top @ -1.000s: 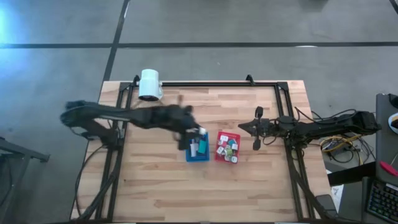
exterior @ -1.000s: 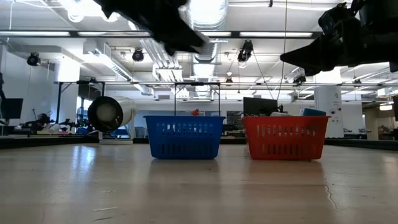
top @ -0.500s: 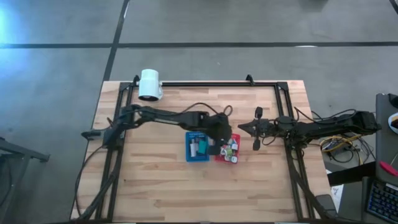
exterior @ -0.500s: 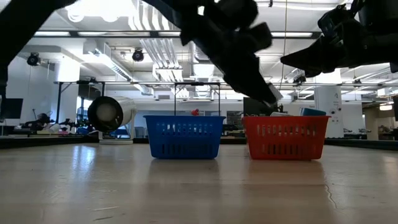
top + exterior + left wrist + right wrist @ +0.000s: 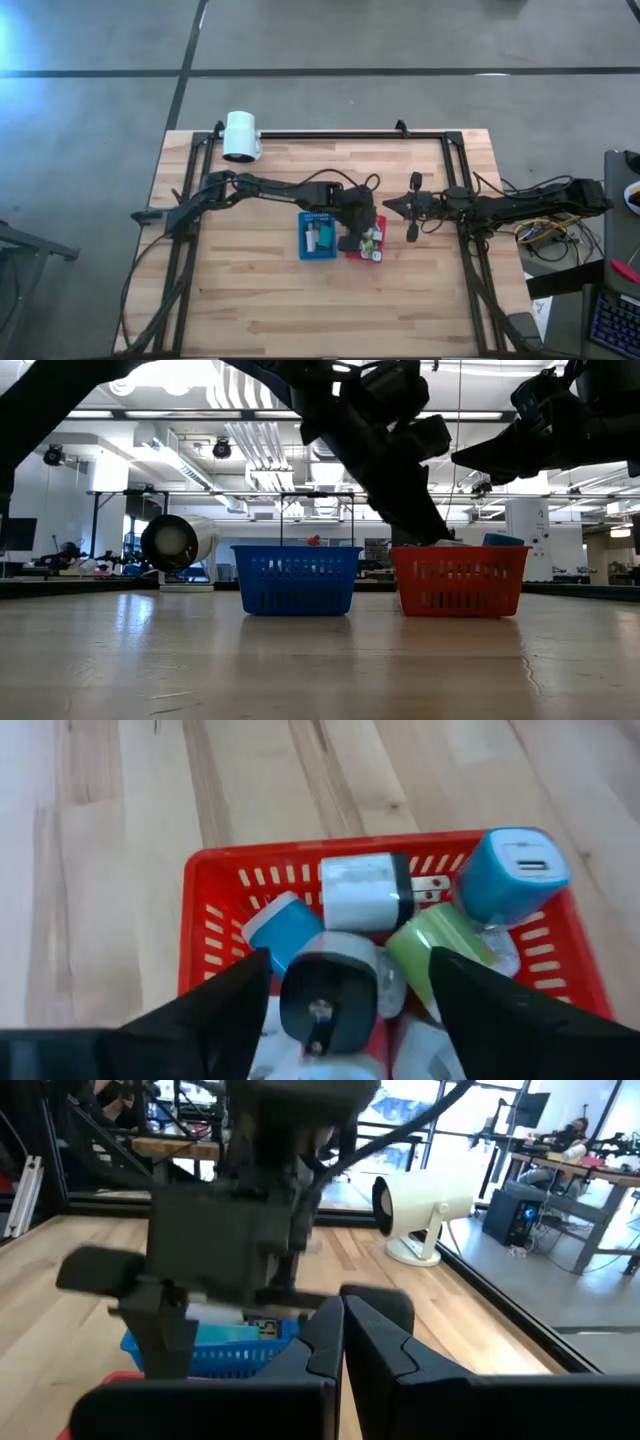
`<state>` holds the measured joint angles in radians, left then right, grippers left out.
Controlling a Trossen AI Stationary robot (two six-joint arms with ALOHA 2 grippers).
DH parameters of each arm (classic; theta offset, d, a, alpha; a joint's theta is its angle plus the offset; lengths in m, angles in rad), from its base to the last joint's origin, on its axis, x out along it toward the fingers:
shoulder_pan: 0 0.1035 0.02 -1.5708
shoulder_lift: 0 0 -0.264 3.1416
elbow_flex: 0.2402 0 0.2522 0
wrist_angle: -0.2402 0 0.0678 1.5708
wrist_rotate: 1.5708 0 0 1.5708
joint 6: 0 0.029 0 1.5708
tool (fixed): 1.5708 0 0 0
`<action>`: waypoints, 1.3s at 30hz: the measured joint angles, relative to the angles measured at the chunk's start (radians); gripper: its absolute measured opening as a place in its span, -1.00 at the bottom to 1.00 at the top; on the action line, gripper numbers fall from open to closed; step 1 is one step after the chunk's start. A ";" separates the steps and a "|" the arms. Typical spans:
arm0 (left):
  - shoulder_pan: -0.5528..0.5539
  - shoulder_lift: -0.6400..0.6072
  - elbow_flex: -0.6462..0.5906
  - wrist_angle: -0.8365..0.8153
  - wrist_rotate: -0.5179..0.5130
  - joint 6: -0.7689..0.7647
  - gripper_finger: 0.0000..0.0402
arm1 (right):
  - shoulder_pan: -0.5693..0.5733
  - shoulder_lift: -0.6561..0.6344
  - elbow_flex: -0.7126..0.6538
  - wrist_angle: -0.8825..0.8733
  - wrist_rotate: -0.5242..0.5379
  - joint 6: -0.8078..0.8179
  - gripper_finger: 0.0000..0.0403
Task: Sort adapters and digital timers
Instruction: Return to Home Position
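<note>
My left gripper (image 5: 350,960) hangs open over the red basket (image 5: 215,880), pointing steeply down. Its fingers stand on either side of a black-and-white adapter (image 5: 328,1000) without touching it. That adapter lies on top of other adapters in the basket: a white one with a black band (image 5: 365,892), two blue ones (image 5: 512,870) and a green one (image 5: 440,945). From above, the left gripper (image 5: 358,235) covers part of the red basket (image 5: 378,216). The blue basket (image 5: 318,238) beside it holds digital timers (image 5: 314,237). My right gripper (image 5: 388,204) waits shut, level, right of the baskets.
A big white cylinder (image 5: 241,136) stands at the table's far left corner. The two baskets (image 5: 296,580) (image 5: 458,580) stand side by side mid-table. A black frame (image 5: 330,134) runs along the far edge and both sides. Bare wood lies toward the near edge.
My left gripper has swung from over the blue basket toward the table's right, to above the red basket. It has also come down and tipped more steeply downward. Over the last half second it has kept moving down.
</note>
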<state>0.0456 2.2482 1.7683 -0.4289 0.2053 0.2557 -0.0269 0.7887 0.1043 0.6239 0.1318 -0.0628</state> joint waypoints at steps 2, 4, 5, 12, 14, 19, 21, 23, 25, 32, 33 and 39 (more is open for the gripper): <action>-0.001 -0.018 0.000 -0.013 0.008 0.006 0.43 | 0.000 0.000 0.000 0.000 0.000 0.000 -0.96; -0.001 -0.057 -0.006 -0.038 0.025 0.029 0.45 | 0.000 0.000 0.000 0.000 0.000 0.000 -0.96; -0.001 -0.083 -0.006 -0.041 0.040 0.047 0.46 | 0.000 0.000 0.000 0.001 0.000 0.000 -0.96; -0.002 -0.334 -0.077 -0.087 0.086 0.097 0.39 | 0.000 -0.002 -0.001 0.000 0.000 0.017 -0.96; 0.004 -0.441 -0.174 -0.041 0.072 0.100 0.33 | 0.000 -0.002 -0.001 0.000 0.000 0.028 -0.96; 0.077 -0.788 -0.563 0.238 0.026 0.052 0.08 | 0.000 -0.002 -0.001 0.000 0.000 0.038 -0.96; 0.115 -0.937 -0.743 0.371 0.034 0.020 -0.06 | 0.000 -0.002 -0.001 0.001 0.000 0.046 -0.96; 0.151 -1.085 -0.927 0.503 0.058 -0.022 -0.21 | -0.001 -0.003 -0.001 0.011 0.000 0.067 -0.96; 0.181 -1.213 -1.098 0.652 0.064 -0.082 -0.39 | -0.005 -0.007 -0.001 0.038 -0.004 0.069 -0.96; 0.220 -1.589 -1.507 0.870 0.065 -0.148 -0.96 | -0.004 -0.045 -0.005 0.105 -0.068 0.136 -0.96; 0.217 -1.642 -1.544 0.870 0.064 -0.148 -0.96 | -0.004 -0.053 -0.007 0.105 -0.081 0.147 -0.96; 0.213 -1.942 -1.692 0.836 0.059 -0.156 -0.98 | -0.004 -0.109 -0.043 0.110 -0.080 0.169 -0.96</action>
<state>0.2588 0.3062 0.0764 0.4067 0.2645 0.0994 -0.0311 0.6802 0.0615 0.7334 0.0521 0.1059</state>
